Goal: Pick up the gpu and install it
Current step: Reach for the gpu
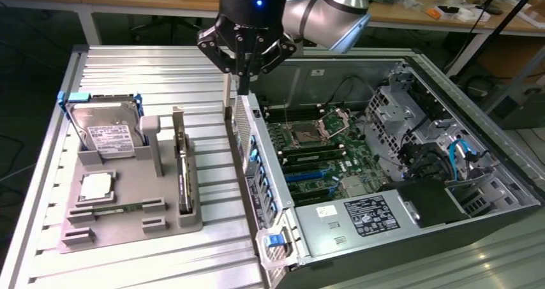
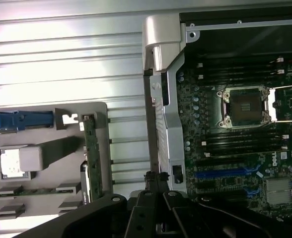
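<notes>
gpu [image 1: 181,174] stands edge-on in its slot of the grey holder [image 1: 166,222] on the table [image 1: 145,66], well apart from my gripper [image 1: 244,83]. i judge the pick-up not yet made and the whole install left to do. the gripper hangs above the rear wall of the open computer case [image 1: 255,168], fingers closed on nothing i can see. the holder also carries the hard drive [image 1: 109,134] and a slim memory stick [image 1: 111,207]. inside the case the motherboard [image 1: 311,148] lies exposed, and i see no card in its blue slots [image 1: 307,174].
</notes>
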`<state>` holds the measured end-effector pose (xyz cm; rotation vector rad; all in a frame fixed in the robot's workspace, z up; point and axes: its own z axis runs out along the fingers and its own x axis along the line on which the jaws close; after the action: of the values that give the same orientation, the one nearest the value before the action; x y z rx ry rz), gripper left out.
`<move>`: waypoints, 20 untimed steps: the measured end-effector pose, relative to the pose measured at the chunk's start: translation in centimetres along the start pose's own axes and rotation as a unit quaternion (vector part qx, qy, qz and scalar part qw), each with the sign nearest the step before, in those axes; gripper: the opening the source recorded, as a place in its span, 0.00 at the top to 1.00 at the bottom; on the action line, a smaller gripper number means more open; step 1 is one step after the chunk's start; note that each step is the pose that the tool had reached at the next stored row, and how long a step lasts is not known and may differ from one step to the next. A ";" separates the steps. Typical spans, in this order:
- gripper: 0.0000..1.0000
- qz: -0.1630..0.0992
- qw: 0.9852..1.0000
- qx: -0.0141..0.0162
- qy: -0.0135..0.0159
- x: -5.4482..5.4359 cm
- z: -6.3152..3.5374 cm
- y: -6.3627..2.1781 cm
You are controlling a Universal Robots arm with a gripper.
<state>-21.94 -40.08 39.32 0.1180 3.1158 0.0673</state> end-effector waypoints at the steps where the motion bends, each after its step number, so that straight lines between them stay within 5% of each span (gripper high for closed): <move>1: 0.89 0.000 1.000 0.000 0.000 0.2 -0.01 -0.01; 20: 0.89 0.000 1.000 0.000 0.000 3.2 -0.08 -0.24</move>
<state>-25.11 -40.08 39.32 0.1183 3.1159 0.0672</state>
